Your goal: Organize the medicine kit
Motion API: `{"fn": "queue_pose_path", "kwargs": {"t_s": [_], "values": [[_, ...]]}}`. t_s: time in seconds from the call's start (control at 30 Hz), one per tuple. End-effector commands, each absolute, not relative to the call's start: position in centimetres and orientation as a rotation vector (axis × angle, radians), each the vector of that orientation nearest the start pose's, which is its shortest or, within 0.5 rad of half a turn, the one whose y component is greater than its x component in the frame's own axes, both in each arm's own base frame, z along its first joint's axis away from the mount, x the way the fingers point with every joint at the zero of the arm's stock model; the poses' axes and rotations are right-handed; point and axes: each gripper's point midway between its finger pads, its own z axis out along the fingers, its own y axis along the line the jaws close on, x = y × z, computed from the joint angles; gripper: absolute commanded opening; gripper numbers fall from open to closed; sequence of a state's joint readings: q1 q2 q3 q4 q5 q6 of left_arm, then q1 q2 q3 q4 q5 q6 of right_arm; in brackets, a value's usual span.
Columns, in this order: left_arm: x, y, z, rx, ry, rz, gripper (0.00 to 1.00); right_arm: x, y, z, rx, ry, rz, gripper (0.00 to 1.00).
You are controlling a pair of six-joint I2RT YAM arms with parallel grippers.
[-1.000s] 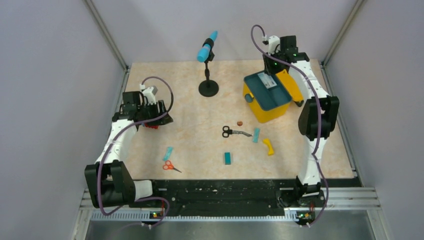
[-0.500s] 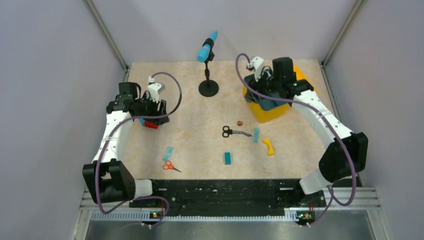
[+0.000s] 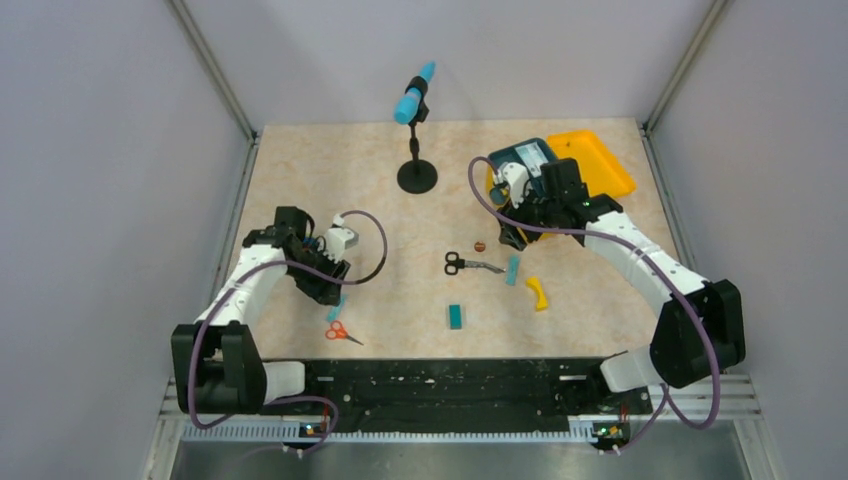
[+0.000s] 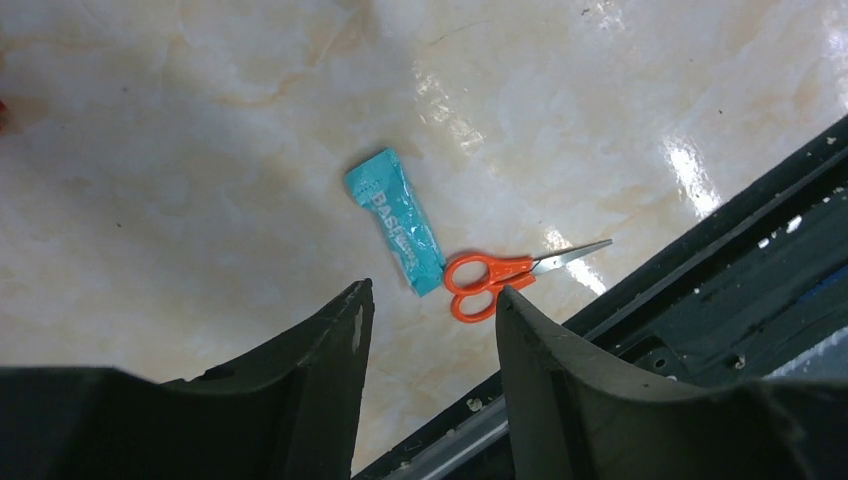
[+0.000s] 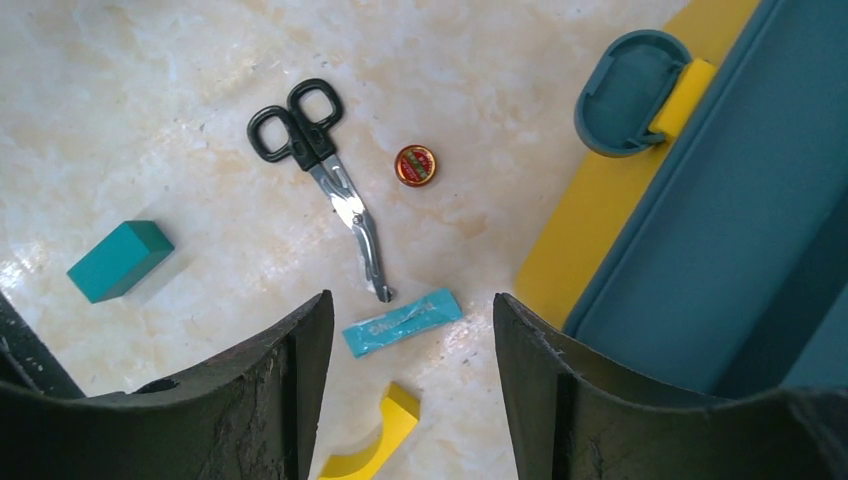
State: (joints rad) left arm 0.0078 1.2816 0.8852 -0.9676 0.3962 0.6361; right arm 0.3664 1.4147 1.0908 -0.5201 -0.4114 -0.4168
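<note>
The marbled tabletop point(image 3: 400, 220) carries everything. The medicine kit point(image 3: 598, 160) sits at its far right corner with the yellow lid folded open and back toward the right edge. The right arm's wrist covers much of the box from above. In the right wrist view its dark teal rim and a rounded teal latch point(image 5: 628, 92) fill the right side.

The right gripper point(image 5: 410, 300) hovers just in front of the kit, above the tabletop, with its jaws spread wide and nothing between them. The left gripper point(image 4: 432, 298) hangs over the near left part of the tabletop, also well apart and empty.

A black microphone stand point(image 3: 416, 150) with a blue foam head stands at the far middle, well apart from the kit.

Black-handled scissors point(image 5: 340, 200) lie near the centre, closed, blades pointing to the right. Orange scissors point(image 4: 520, 268) lie by the near edge on the left, handles touching one end of a teal packet point(image 4: 397, 222). A teal block point(image 5: 118, 260) rests apart from the black scissors. A small yellow curved piece point(image 5: 375, 445) lies just beside a second teal packet point(image 5: 403, 322), which sits at the tip of the black scissors. A small round red-and-gold tin point(image 5: 415, 164) lies between the scissors and the kit.
</note>
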Motion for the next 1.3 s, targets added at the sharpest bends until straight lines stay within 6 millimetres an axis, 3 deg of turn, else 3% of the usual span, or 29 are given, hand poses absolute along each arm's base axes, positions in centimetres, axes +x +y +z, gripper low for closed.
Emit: {"fn": "queue_pose_path", "kwargs": {"t_s": [0.0,0.17,0.37,0.67,0.87,1.0,1.17,1.27], "values": [[22.8,-4.2,7.0,0.777,2.626,-0.284,0.52,33.4,17.8,16.9,-1.059,2.030,0.370,0.59],[22.3,-3.9,4.7,0.813,2.681,-0.203,0.47,33.6,18.0,17.5,-1.030,2.034,0.382,0.59],[21.9,-3.4,3.1,0.821,2.724,-0.165,0.42,30.5,18.7,16.7,-1.250,1.983,0.493,0.51],[21.4,-3.7,1.7,0.842,2.755,-0.193,0.34,30.3,18.5,16.5,-1.240,1.997,0.491,0.50],[21.8,-5.2,1.8,0.884,2.712,-0.303,0.33,30.5,18.7,16.1,-1.231,2.003,0.495,0.50],[22.3,-5.4,1.4,0.910,2.732,-0.319,0.20,30.8,18.8,16.0,-1.217,2.007,0.501,0.50],[23.5,-6.2,3.4,0.946,2.671,-0.367,0.00,31.1,18.9,16.8,-1.191,2.000,0.500,0.50],[24.7,-7.9,6.7,0.954,2.556,-0.454,0.00,31.6,19.6,18.1,-1.164,1.980,0.529,0.49]]}}
